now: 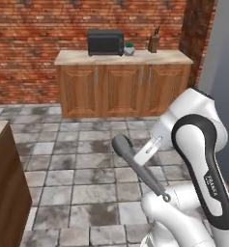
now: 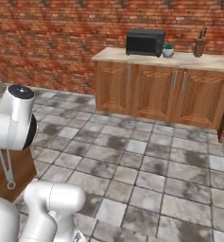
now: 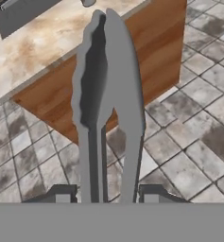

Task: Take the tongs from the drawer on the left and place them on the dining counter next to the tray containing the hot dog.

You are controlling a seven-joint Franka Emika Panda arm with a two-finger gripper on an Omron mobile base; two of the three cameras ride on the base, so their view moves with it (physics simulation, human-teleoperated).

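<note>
My gripper [image 3: 106, 194] is shut on the tongs [image 3: 108, 94], whose two dark grey arms run up the middle of the hand view, with a finger [image 3: 61, 194] on either side. From the left base the tongs [image 1: 137, 166] slant across the gripper [image 1: 152, 147] in front of the arm. Their ringed end [image 2: 9, 182] hangs below the arm in the right base view. The dining counter [image 3: 47, 45] lies beyond the tong tips, its beige top above a wooden base, and its corner [image 1: 2, 183] shows at far left. The drawer and hot dog are out of view.
The dark grey tray [image 3: 19, 14] lies on the dining counter's top. Against the brick wall stands a wooden cabinet [image 1: 123, 87] carrying a dark appliance [image 1: 105, 42], a small plant [image 1: 129, 48] and a knife block [image 1: 153, 43]. Grey tiled floor [image 1: 87, 164] lies between.
</note>
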